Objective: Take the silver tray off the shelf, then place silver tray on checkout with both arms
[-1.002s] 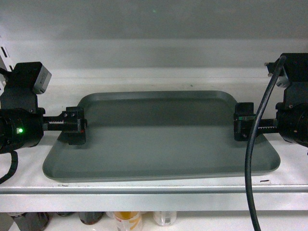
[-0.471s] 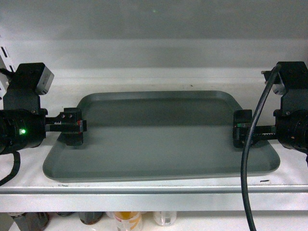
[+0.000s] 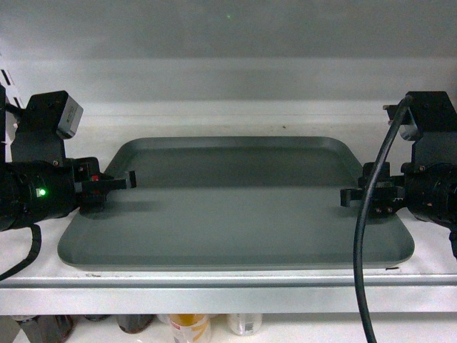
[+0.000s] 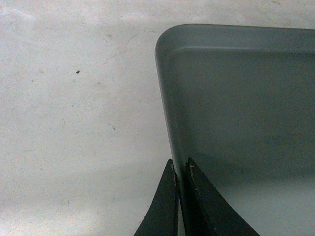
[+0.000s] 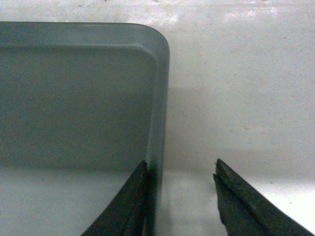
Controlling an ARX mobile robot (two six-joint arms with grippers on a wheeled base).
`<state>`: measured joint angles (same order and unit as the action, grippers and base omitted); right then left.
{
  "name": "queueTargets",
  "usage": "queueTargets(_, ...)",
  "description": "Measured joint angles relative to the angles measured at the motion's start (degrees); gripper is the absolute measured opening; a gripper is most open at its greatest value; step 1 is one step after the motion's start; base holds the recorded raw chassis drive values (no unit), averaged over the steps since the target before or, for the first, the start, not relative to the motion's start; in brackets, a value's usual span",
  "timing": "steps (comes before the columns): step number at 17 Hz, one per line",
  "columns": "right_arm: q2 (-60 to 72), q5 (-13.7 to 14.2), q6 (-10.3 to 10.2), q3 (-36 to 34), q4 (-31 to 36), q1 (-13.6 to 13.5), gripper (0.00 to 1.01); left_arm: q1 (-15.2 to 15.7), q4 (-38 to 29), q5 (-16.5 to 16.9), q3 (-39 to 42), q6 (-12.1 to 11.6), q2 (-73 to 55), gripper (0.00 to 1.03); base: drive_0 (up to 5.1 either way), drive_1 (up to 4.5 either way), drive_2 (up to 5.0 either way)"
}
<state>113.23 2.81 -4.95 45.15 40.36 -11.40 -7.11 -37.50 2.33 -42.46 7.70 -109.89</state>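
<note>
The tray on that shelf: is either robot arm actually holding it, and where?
The left end effector pinches the silver tray by its left rim. The right end effector is open, straddling the right rim.

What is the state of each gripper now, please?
Left gripper: shut on the left rim of the silver tray.
Right gripper: open, jaws on either side of the tray's right rim, not yet clamped.

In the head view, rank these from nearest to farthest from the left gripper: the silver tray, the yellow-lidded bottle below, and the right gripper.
1. silver tray: its left rim sits at the left gripper.
2. yellow-lidded bottle: under the shelf, center-left.
3. right gripper: at the tray's opposite, right rim.
</note>
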Motion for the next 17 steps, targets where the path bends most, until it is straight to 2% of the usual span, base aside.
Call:
queueTargets(1,0.0,0.0,0.0,0.0,0.0,-0.4,0.31,0.0,0.0,0.0,0.0,0.6,0.0,0.03,0.0,0.00,0.0)
queueTargets(3,0.0,-0.1,-0.2,0.0,0.0,-1.0,0.13,-0.2,-0.1,0.0,0.0,1.0,0.0,0.03,0.0,0.00,0.0)
queueTargets(4,-0.2,0.0,-2.1,0.0,0.0,-1.1,0.04,-0.3,-0.3,0.0,0.0,1.0,0.0,0.03,0.0,0.00,0.0)
queueTargets(5,-0.3,0.0,-3.9,0.0,0.0,-1.0,0.03,-0.4,-0.3,0.0,0.0,1.0,0.0,0.03,0.0,0.00,0.0)
queueTargets(9,-1.0,0.7,-5.1,-0.2,-0.9,-1.2,0.03,-1.1,-0.3,-0.9,0.1,0.9,0.0,0.03,0.0,0.00,0.0)
queueTargets(14,-3.6,3.0,-5.0,-2.1,-2.2,-1.6,0.03,-3.4,1.1,-2.9,1.5,0.9,2.1,0.03,0.0,0.00,0.0)
queueTargets(17,-5.5,3.3,-4.4,-2.9,-2.4,-1.7,0.03,-4.0,1.1,-3.4,3.2,1.4,3.8,0.03,0.0,0.00,0.0)
